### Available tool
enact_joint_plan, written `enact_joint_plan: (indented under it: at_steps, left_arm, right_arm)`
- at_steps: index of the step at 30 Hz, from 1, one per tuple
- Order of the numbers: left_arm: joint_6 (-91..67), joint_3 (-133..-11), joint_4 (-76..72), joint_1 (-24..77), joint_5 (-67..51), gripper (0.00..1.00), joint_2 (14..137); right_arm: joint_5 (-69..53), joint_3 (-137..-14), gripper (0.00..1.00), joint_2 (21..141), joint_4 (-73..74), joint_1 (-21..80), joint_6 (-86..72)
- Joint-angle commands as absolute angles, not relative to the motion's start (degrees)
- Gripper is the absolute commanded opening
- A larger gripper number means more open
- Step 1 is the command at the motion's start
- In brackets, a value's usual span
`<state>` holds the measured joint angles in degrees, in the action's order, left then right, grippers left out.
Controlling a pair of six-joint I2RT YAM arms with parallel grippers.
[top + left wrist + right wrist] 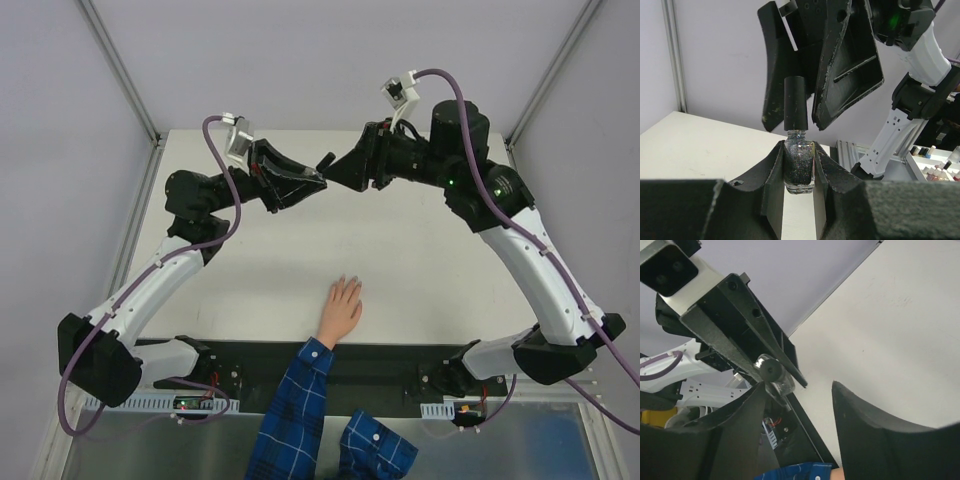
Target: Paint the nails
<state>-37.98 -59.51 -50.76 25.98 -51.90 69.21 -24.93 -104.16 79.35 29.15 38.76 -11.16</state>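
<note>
Clearly, the left gripper (799, 150) was clenched on a small glass bottle (799, 169), likely light, slick and breakable; its black cap (795, 102) looked the place to grip. The right gripper (799, 386) hung parted, grasping nothing. The nails (346, 284) lay on a hand (340, 310) flat on the table (420, 250).

Two arms (150, 285) (535, 265), one bottle (799, 165), one hand (341, 308)

Left end effector (799, 150) matt plastic, bottle (799, 172) glossy glass
</note>
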Motion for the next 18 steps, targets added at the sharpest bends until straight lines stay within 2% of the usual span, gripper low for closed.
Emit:
enact_joint_plan:
  at_steps: [1, 2, 5, 7, 10, 13, 18]
  left_arm:
    - [-36.21, -57.84, -54.23, 26.63, -51.59, 0.00, 64.87]
    - [-36.04, -57.22, -53.62, 26.63, -51.77, 0.00, 64.17]
    - [-36.73, -56.60, -52.82, 26.72, -52.64, 0.00, 63.11]
    - [-37.79, -56.51, -52.73, 26.72, -53.52, 0.00, 63.10]
    - [-40.51, -57.22, -53.44, 26.72, -55.54, 0.00, 63.54]
    - [-41.92, -57.22, -53.70, 26.72, -56.69, 0.00, 63.46]
    - [-42.54, -56.78, -53.70, 26.72, -56.95, 0.00, 63.28]
  right_arm:
    - [-31.53, -108.28, 0.64, 77.87, 31.38, 35.78, -10.02]
    - [-33.38, -108.46, 0.74, 77.61, 31.38, 35.08, -9.50]
    - [-42.34, -108.81, 0.90, 76.91, 31.11, 32.53, -4.93]
    - [-48.32, -108.98, 0.94, 77.60, 29.55, 31.47, -2.12]
    - [-56.40, -109.77, 0.94, 80.41, 23.59, 31.38, -3.15]
    - [-60.55, -109.16, 0.86, 81.21, 17.67, 31.20, -4.48]
    - [-62.05, -110.30, 0.75, 83.14, 20.02, 31.29, -2.03]
